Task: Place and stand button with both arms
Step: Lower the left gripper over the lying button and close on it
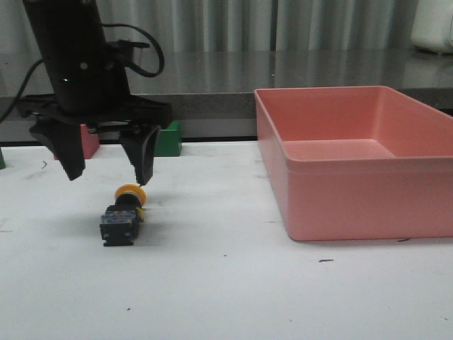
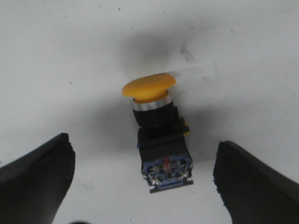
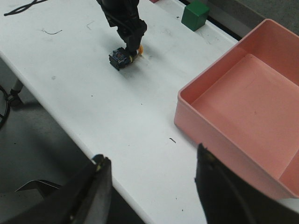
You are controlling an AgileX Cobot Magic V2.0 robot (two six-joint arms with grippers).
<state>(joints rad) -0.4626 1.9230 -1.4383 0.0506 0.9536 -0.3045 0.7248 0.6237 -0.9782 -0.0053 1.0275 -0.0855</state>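
One button point(image 1: 123, 214), one pink bin point(image 1: 357, 157), two cubes

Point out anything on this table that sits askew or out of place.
The small yellow-capped push-button lies tipped on its side on the white table, its dark square base towards the camera, not standing. The open left gripper hangs just above it. The pink plastic bin and green cube look normal.

A pale curtain point(image 1: 233, 25) hangs behind a dark counter point(image 1: 283, 71)
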